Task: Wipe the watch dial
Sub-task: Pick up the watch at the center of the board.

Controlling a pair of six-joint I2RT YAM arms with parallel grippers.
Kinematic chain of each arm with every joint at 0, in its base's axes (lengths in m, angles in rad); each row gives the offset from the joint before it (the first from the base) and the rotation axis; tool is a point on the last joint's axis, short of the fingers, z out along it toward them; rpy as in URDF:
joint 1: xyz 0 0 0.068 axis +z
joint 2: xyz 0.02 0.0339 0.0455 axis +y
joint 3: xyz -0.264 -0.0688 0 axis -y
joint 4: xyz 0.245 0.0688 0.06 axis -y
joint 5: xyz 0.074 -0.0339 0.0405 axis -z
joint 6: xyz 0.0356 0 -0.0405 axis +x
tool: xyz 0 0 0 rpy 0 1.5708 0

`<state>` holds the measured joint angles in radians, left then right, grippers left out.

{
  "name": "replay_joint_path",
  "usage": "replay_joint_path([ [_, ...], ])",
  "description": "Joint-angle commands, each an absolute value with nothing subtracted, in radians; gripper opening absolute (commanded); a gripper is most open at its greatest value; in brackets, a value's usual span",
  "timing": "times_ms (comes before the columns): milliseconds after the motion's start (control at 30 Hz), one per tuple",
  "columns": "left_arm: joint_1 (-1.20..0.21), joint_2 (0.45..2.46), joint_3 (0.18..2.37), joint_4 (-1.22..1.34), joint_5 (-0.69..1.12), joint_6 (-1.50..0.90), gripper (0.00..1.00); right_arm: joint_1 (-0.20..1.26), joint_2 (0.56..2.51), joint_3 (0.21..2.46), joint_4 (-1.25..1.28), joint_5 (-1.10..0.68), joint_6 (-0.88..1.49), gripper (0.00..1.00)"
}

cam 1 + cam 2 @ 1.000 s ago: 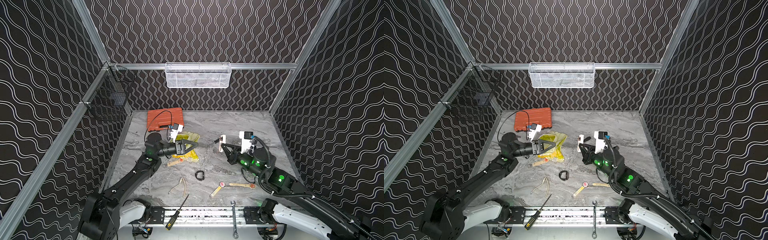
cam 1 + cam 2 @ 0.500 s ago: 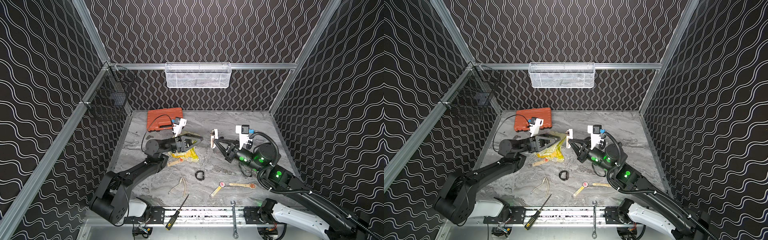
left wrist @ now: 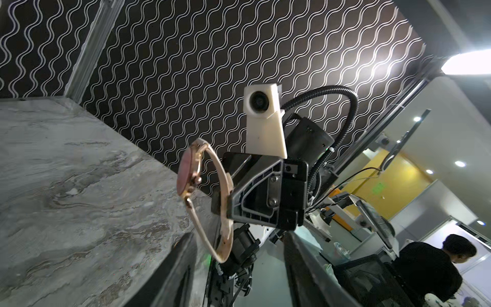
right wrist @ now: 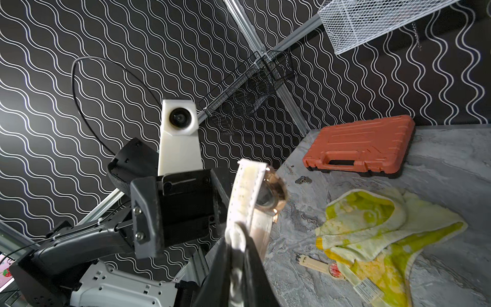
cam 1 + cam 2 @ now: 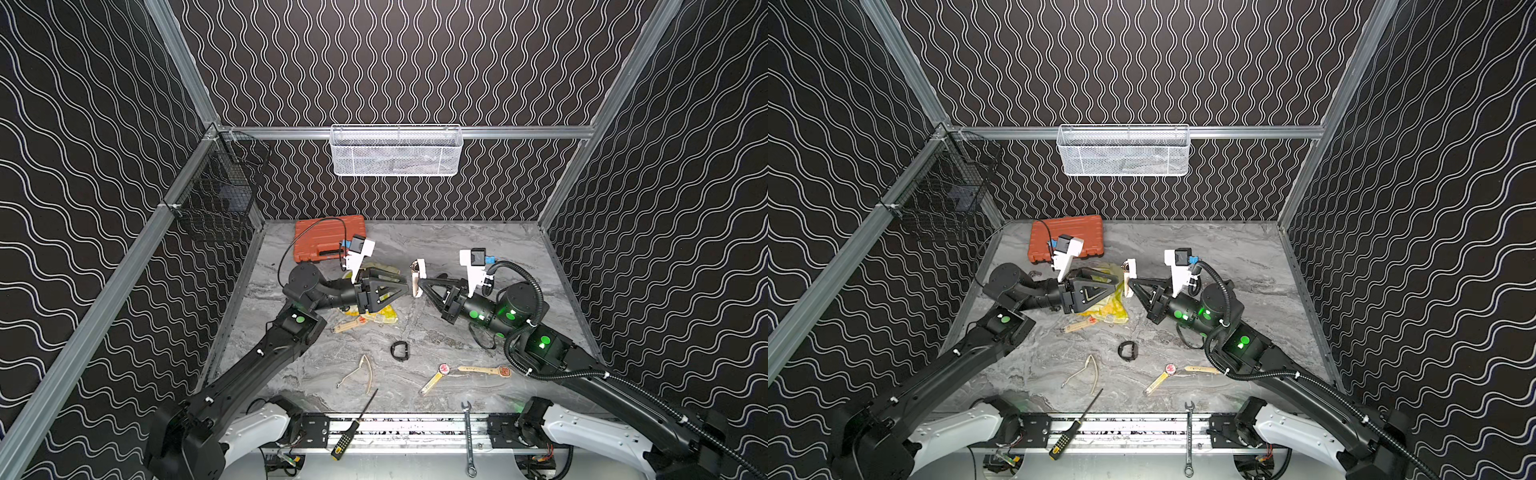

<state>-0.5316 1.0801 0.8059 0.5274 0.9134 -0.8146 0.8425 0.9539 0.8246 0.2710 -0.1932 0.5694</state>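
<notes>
Left arm (image 5: 266, 357) and right arm (image 5: 540, 345) stretch level, nose to nose over the desk (image 5: 478, 249). The right jaws clamp the watch (image 5: 417, 272) by its strap, band upright, dial facing the parted left jaws just beside it.

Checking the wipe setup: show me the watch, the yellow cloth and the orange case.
watch (image 3: 184, 172), left wrist view, dial face.
yellow cloth (image 4: 377, 226), right wrist view, middle.
orange case (image 4: 361, 143), right wrist view, lid.

Robotics lab. A test cell: black wavy-patterned panels (image 5: 395, 62) in aluminium framing (image 5: 519, 132), a marbled desk (image 5: 478, 237), a white mesh basket (image 5: 395, 153) and a black wire basket (image 5: 216, 203) hung on the walls, two robot arms (image 5: 257, 365) on a front rail (image 5: 407, 428). Beyond it, in the left wrist view, a lit workroom (image 3: 398, 186) with a person (image 3: 430, 265).
</notes>
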Motion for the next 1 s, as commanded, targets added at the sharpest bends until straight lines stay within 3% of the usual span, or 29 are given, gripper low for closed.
replay_joint_path([
  [0,-0.536,1.09,0.816,0.353,0.874,-0.692,0.5,0.844,0.963,0.833,0.352,-0.216,0.595,0.11],
  [600,-0.541,1.12,0.814,0.431,0.834,-0.765,0.47,0.868,1.0,0.845,0.326,-0.197,0.564,0.09],
  [800,-0.541,1.147,0.823,0.457,0.823,-0.797,0.33,0.888,1.008,0.843,0.307,-0.177,0.541,0.09],
  [867,-0.541,1.153,0.809,0.506,0.831,-0.821,0.21,0.901,1.011,0.851,0.285,-0.156,0.524,0.09],
  [967,-0.541,1.148,0.811,0.477,0.826,-0.796,0.12,0.91,1.006,0.839,0.274,-0.119,0.513,0.09],
])
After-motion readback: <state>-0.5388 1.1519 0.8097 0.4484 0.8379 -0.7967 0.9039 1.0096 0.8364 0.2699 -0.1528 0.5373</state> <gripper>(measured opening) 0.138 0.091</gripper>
